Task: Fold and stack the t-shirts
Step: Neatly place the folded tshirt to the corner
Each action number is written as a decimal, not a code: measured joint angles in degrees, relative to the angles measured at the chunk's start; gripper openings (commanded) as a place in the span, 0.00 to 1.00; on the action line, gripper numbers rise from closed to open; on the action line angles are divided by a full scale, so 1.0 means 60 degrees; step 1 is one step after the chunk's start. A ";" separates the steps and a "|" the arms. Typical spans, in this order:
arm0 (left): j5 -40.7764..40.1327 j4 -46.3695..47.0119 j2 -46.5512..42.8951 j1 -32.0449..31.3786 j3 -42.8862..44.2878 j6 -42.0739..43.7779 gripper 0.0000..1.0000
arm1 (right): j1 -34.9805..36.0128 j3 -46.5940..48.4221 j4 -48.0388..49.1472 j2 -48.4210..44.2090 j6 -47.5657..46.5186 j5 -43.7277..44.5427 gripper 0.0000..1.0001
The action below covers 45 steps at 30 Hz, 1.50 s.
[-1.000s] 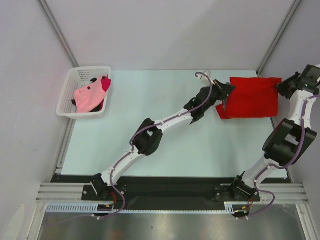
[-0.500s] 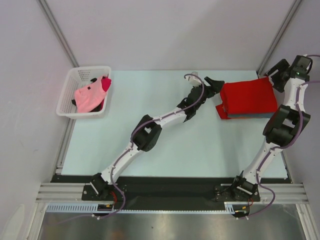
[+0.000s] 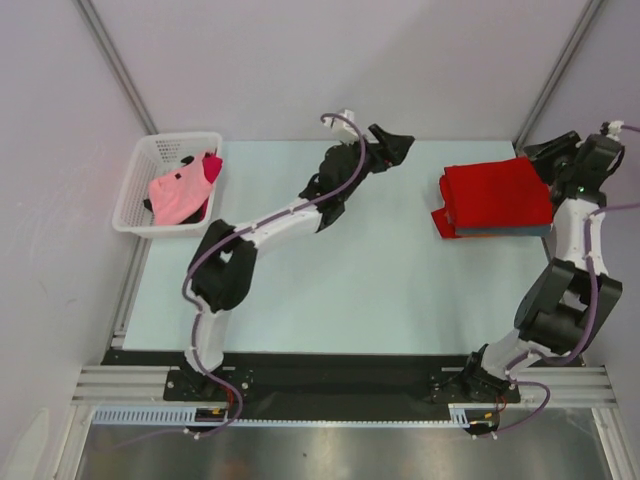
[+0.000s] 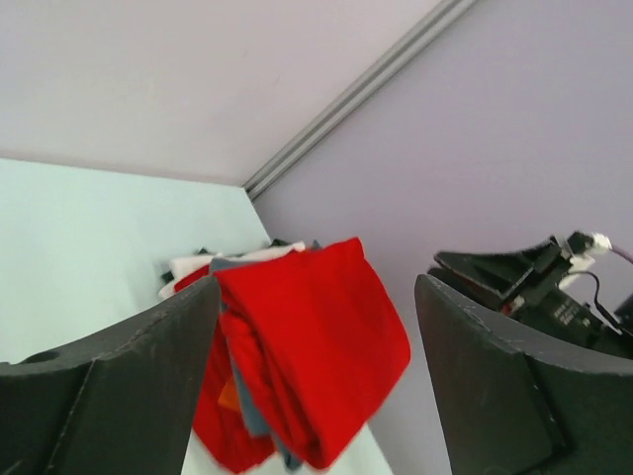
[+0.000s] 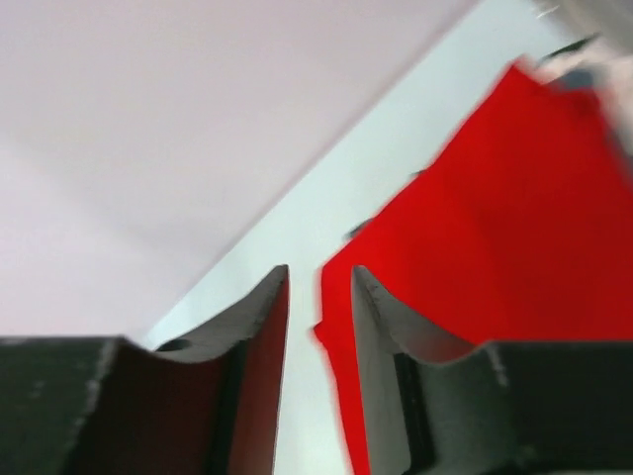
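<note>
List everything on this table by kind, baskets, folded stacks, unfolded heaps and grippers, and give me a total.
White lattice basket: 1
Folded t-shirt stack, red on top: 1
Unfolded heap in the basket, pink on top: 1
Grippers: 2 (left gripper, right gripper)
Total: 5

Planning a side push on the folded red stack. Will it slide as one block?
Probably not: the red stack is soft folded cloth, so a push likely bunches it. Its layer edges sit uneven, so top shirts may shear off. Likely light; lifted by one edge it would droop.
</note>
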 measured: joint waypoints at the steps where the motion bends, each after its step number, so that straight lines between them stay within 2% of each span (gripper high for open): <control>1: 0.0073 0.0015 -0.0455 0.0015 -0.0525 0.0051 0.89 | 0.0095 -0.0404 0.0412 -0.0226 0.0219 -0.0182 0.34; 5: 0.0087 -0.0040 -0.2178 0.0168 -0.2849 0.0266 0.91 | 0.0863 -0.1996 0.2047 -0.0776 0.1137 -0.0710 0.20; 7: 0.0051 -0.0178 -0.2798 0.0266 -0.3679 0.0412 0.91 | 0.1322 -0.2874 0.2816 -0.0925 0.1668 -0.0871 0.12; 9: -0.0007 -0.0299 -0.3351 0.0361 -0.4386 0.0572 0.91 | 0.1599 -0.3614 0.3490 -0.0994 0.2135 -0.1096 0.07; 10: -0.0036 -0.0393 -0.3599 0.0393 -0.4677 0.0656 0.92 | 0.1668 -0.3952 0.3832 -0.0980 0.2368 -0.1239 0.01; 11: -0.0076 -0.0430 -0.3803 0.0423 -0.4925 0.0721 0.91 | 0.1690 -0.4215 0.4124 -0.0929 0.2565 -0.1322 0.00; 18: -0.0186 -0.0499 -0.4641 0.0576 -0.5807 0.1020 0.92 | 0.1555 -0.5694 0.6433 -0.0262 0.3588 -0.1559 0.00; 22: -0.0055 -0.0492 -0.4659 0.0648 -0.6058 0.1053 0.91 | 0.1282 -0.6772 0.8142 0.0725 0.4299 -0.1902 0.00; 27: 0.0251 -0.0517 -0.4659 0.0732 -0.6218 0.1064 0.91 | 0.1042 -0.6980 0.9690 0.1741 0.5089 -0.2426 0.00; 40: 0.0430 -0.0710 -0.4663 0.0736 -0.6182 0.1239 0.91 | -0.0382 -0.6371 1.0378 0.1308 0.5989 -0.2958 0.00; 45: 0.0583 -0.0841 -0.4659 0.0743 -0.5974 0.1239 0.91 | -0.0703 -0.6131 1.1380 0.2361 0.6655 -0.2820 0.00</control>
